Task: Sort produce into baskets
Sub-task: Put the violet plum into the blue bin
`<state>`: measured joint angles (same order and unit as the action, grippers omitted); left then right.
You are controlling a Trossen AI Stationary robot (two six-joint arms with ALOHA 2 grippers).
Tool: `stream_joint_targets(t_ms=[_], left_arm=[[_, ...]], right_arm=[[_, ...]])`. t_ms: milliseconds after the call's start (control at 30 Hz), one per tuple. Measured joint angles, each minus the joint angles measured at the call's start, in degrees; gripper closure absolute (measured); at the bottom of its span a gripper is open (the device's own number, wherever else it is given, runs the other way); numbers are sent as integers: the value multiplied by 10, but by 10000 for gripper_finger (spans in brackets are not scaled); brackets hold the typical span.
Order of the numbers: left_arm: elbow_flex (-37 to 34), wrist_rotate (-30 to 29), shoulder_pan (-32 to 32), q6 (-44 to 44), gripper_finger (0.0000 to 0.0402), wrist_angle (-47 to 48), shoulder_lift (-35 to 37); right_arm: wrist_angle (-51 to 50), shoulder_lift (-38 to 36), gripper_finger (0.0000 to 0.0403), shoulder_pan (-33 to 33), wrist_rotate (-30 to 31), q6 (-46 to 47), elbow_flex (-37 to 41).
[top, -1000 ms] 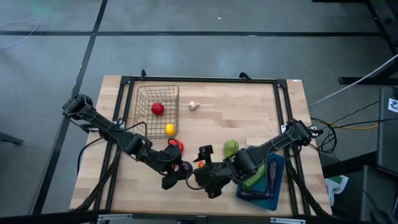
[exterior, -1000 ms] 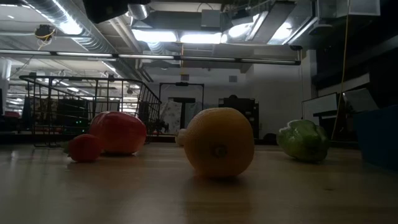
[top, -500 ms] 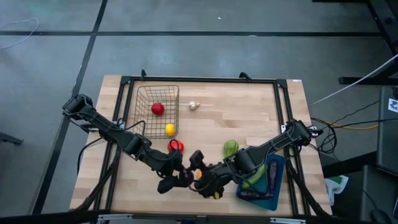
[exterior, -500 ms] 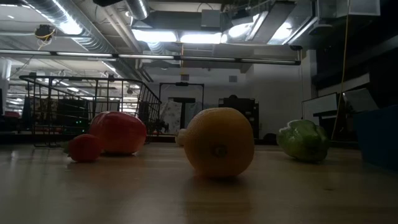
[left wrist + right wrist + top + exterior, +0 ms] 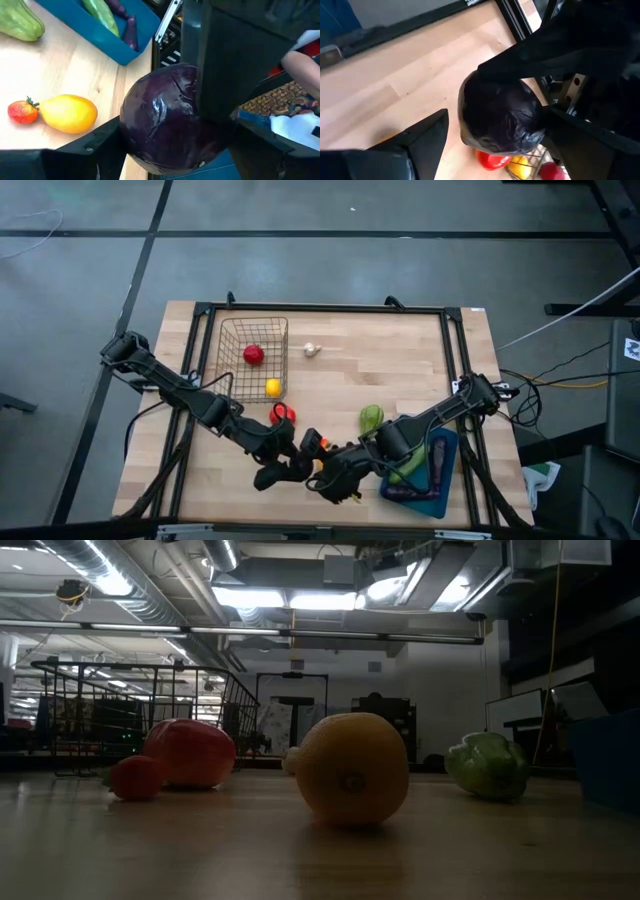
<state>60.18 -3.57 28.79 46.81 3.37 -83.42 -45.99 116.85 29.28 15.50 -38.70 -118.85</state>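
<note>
- Two grippers meet over the table's (image 5: 400, 370) near edge, apparently handing over a red cabbage (image 5: 165, 120).
- Left gripper (image 5: 290, 468): jaws clamp it.
- Right gripper (image 5: 325, 476): jaws spread around it, grip uncertain.

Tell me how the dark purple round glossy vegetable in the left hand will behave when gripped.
The dark purple round glossy vegetable looks smooth, so it may slip in the left hand. It shows no dent under the grip, so it is probably stiff. Being round, it would likely roll if dropped.
</note>
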Motion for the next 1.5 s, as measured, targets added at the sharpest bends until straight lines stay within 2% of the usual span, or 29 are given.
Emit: stream_joint_targets(t_ms=[300, 667, 1033, 1500], left_arm=[[0, 9, 0, 22, 112, -4, 0], [0, 19, -1, 26, 111, -35, 0], [0, 19, -1, 23, 111, -35, 0], [0, 23, -12, 11, 106, -29, 0]], right_arm=[[1, 6, 73, 0, 33, -49, 1], [25, 6, 76, 1, 40, -52, 1], [25, 6, 149, 1, 37, -51, 1], [21, 5, 142, -1, 23, -49, 1]])
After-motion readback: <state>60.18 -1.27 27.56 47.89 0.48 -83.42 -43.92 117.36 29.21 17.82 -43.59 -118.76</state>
